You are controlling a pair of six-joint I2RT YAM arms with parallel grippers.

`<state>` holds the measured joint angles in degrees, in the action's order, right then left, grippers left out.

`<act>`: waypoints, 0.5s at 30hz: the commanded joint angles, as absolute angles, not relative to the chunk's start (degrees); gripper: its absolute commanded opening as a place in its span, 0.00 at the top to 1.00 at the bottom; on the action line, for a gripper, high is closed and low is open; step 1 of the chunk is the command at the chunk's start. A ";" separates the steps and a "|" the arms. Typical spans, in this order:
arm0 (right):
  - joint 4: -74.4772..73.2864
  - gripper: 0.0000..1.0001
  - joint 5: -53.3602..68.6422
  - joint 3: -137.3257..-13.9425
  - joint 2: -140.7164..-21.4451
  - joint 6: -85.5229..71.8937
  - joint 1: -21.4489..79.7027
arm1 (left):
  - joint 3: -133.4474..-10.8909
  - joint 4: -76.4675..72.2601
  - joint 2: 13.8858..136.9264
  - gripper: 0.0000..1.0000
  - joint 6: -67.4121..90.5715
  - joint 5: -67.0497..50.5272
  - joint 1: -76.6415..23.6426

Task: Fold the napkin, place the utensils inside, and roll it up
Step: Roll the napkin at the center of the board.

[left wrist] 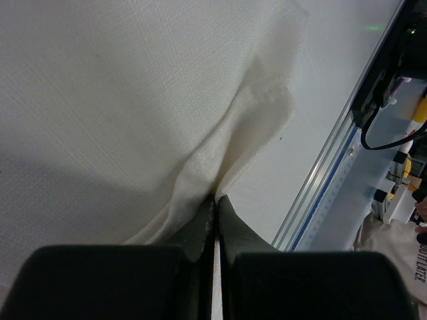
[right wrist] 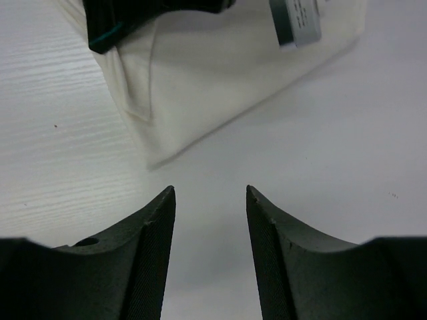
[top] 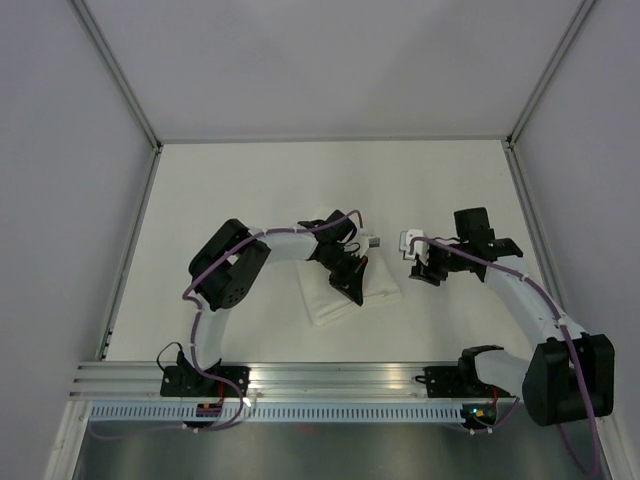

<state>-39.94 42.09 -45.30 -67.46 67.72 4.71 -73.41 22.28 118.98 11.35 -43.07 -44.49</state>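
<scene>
Two claws: the left claw was pinched shut on a fold of the napkin at the middle of the table; the right claw hovered beside it, half-parted and empty. A good roll likely needed even tension.

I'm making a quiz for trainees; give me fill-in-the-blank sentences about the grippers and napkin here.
1. The left gripper is ___ on a fold of the napkin.
2. The right gripper stands ___, holding nothing.
3. The napkin's colour is ___.
Missing words: shut, open, white.
</scene>
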 commanded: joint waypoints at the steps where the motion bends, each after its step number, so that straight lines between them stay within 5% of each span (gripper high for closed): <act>1: -33.58 0.45 43.95 -42.81 -65.22 70.67 10.78 | -74.62 27.42 121.64 0.98 9.32 -41.40 -44.12; 15: -21.72 0.43 31.14 -35.26 -65.74 61.97 34.87 | -75.23 27.42 123.40 0.98 9.93 -41.84 -44.12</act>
